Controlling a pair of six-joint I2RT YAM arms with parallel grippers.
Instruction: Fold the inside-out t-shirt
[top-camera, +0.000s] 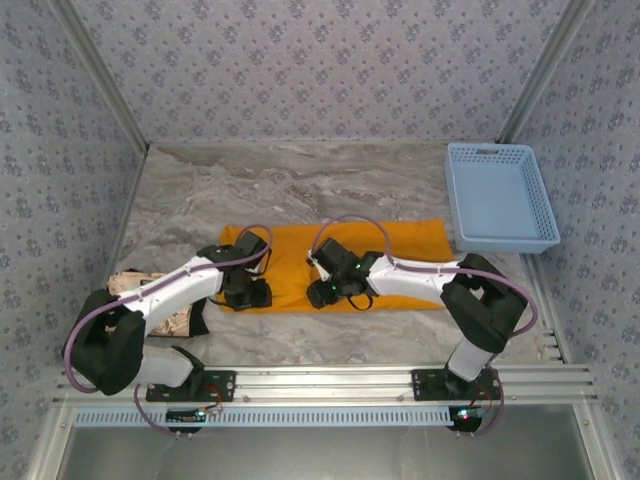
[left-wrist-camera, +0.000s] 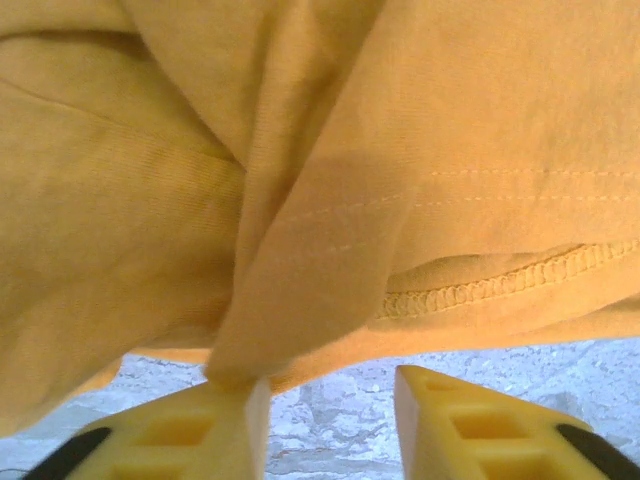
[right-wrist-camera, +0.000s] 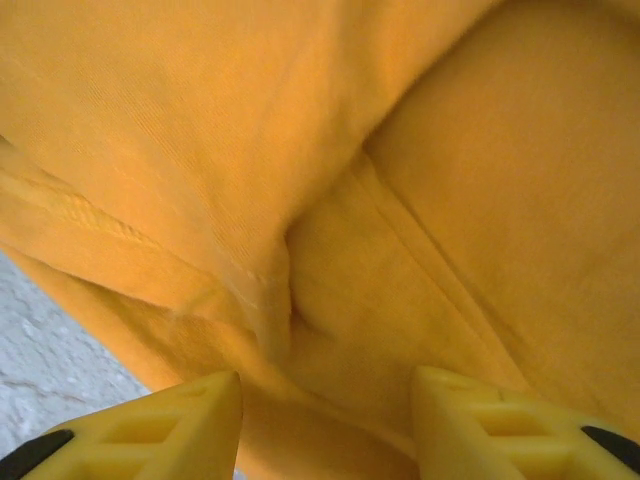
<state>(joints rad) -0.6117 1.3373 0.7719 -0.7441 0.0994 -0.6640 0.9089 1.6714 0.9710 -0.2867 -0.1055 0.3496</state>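
Yellow ribbed fingers (left-wrist-camera: 220, 430) of the left gripper (left-wrist-camera: 330, 400) stand moderately apart, with bare marble table (left-wrist-camera: 330, 410) visible between them. A hanging fold of the inside-out t-shirt (left-wrist-camera: 400, 150) touches the tip of one finger, but nothing is clamped. The right gripper (right-wrist-camera: 325, 400) is likewise parted to a moderate gap; cloth lies beyond and beneath the gap, and none is pinched.

From above, the t-shirt lies as a wide orange band across the middle of the table, with both grippers at its near edge, left and centre. A blue basket (top-camera: 500, 195) sits at the far right, close beside the t-shirt.

Step in hand, as judged: taking hold of the near edge for a fold. The next move calls for both jaws to close on that edge and lift evenly.

An overlock seam (left-wrist-camera: 500, 272) is exposed. No brand, label or writing is legible.
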